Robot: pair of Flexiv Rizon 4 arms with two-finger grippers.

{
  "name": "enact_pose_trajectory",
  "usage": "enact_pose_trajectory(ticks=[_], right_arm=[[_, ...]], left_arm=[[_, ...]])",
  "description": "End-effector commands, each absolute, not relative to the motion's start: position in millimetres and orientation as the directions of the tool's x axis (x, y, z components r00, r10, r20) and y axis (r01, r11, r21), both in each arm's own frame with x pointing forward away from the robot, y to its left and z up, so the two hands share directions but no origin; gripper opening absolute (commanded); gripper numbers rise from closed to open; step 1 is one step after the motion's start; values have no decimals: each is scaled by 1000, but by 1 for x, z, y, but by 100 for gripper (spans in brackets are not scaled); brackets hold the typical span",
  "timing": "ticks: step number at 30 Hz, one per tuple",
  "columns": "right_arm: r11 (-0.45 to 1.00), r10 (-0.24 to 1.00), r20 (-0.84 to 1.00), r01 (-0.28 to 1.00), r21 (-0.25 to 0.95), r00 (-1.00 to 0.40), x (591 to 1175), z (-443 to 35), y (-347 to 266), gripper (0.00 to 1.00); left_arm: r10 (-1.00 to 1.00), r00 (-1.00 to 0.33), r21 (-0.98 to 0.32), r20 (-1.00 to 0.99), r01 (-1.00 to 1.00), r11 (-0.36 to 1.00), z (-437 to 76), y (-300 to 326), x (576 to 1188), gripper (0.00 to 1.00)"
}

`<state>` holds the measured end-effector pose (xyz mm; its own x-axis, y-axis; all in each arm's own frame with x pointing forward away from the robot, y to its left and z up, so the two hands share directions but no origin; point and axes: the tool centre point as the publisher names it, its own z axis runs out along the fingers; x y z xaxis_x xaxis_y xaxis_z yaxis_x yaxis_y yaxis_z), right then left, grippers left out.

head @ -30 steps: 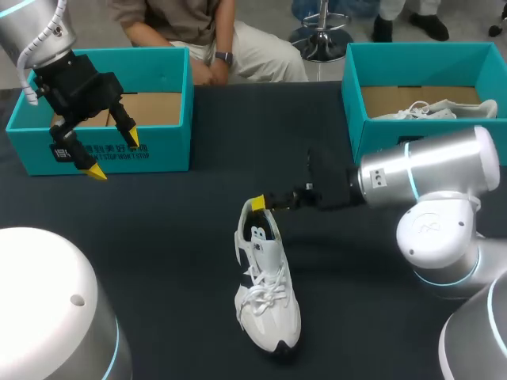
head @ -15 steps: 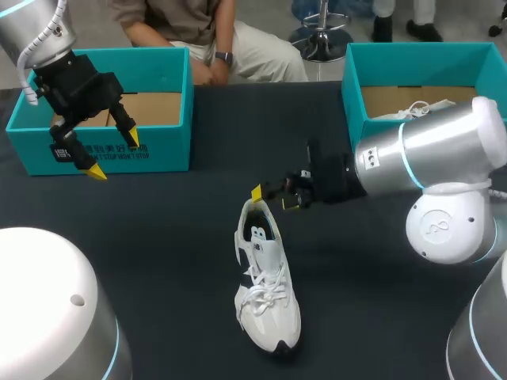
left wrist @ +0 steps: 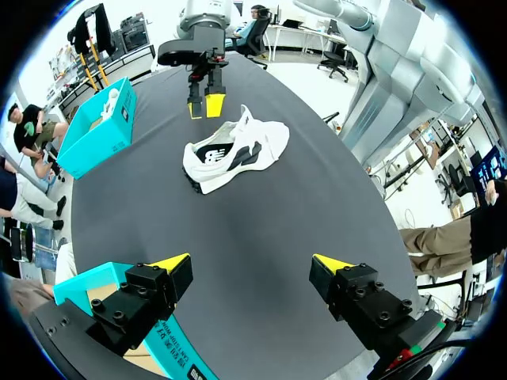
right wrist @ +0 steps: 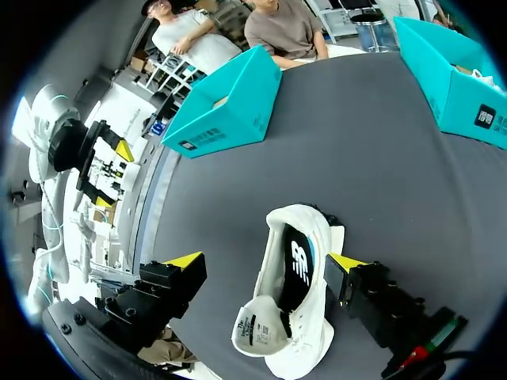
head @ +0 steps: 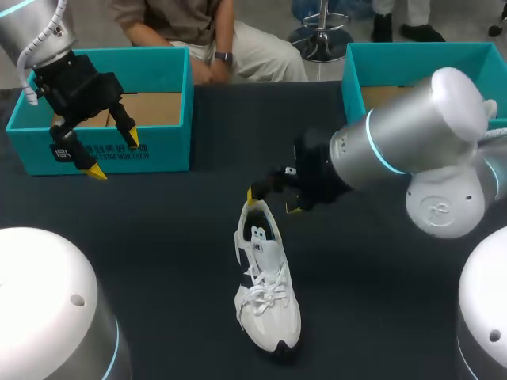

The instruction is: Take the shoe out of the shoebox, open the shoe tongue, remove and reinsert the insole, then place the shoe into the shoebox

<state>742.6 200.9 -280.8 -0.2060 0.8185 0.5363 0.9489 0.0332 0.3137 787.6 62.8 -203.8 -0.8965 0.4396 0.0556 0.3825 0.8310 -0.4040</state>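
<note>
A white shoe (head: 265,289) with a black insole lies on the dark table (head: 158,237), heel toward the far side. My right gripper (head: 269,201) hangs open just above and beyond the heel. In the right wrist view the shoe (right wrist: 295,305) lies between and under the open fingers of the right gripper (right wrist: 268,262), which touch nothing. My left gripper (head: 112,154) stands open in front of the left teal shoebox (head: 103,111), empty. The left wrist view shows the shoe (left wrist: 230,150) far ahead of the left gripper (left wrist: 252,265), with the right gripper (left wrist: 204,104) over its heel.
A second teal shoebox (head: 412,75) at the far right holds another white shoe (head: 396,113). A person sits behind the far edge of the table, hands off it. The left shoebox (right wrist: 226,111) shows ahead of the right gripper.
My right arm has risen and swung left, bringing its gripper from beside the heel to above it. Its fingers have spread off the shoe. The left arm has kept still.
</note>
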Motion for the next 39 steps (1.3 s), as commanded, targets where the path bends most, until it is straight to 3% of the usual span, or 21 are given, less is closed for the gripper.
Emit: enact_pose_trajectory(ticks=[1, 18, 19, 21, 22, 23, 39], right_arm=[[31, 983, 164, 950, 311, -86, 741, -280, 208, 100], [46, 997, 41, 962, 268, -59, 737, -272, 224, 100], [47, 997, 45, 962, 267, -61, 736, -273, 225, 95], [50, 997, 46, 963, 265, -64, 736, -273, 227, 46], [50, 997, 46, 963, 265, -65, 735, -273, 227, 33], [52, 996, 53, 962, 268, -69, 735, -274, 228, 0], [32, 999, 20, 971, 238, -37, 729, -288, 233, 0]], left_arm=[[440, -896, -402, 56, 383, 832, -204, 63, 788, 100], [440, -896, -402, 56, 383, 832, -204, 63, 788, 100], [440, -896, -402, 56, 383, 832, -204, 63, 788, 100], [440, -896, -402, 56, 383, 832, -204, 63, 788, 100], [440, -896, -402, 56, 383, 832, -204, 63, 788, 100], [440, -896, -402, 56, 383, 832, -204, 63, 788, 100], [440, -896, -402, 56, 383, 832, -204, 63, 788, 100]])
